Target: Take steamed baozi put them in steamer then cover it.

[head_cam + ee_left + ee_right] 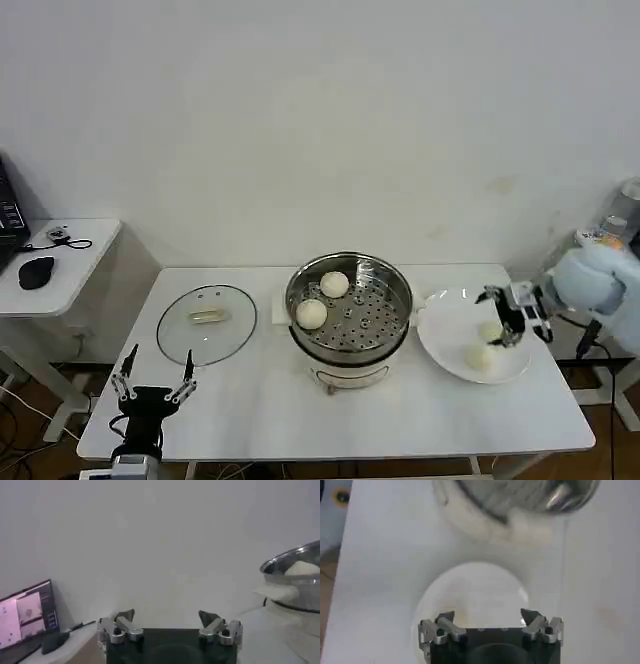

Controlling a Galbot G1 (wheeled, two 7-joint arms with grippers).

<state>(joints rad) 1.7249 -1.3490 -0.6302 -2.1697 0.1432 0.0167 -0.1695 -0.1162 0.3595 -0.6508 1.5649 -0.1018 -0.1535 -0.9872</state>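
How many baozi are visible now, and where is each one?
4: two baozi lie in the steamer; two lie on the white plate, beside the open right gripper.

It looks like a lab or test room: a bare white wall [320,120], a plain white table [250,410], and a side desk [75,265] with a computer mouse [36,271] and monitor [25,617].

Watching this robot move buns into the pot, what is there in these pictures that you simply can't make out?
- Head view: whether the right gripper touches the baozi on the plate; its fingers cover one bun.
- Right wrist view: the buns on the plate, hidden behind the gripper body.
- Left wrist view: the steamer, cut off by the edge; a single pale lump shows inside.
- Head view: the object on the side table, too small to tell.
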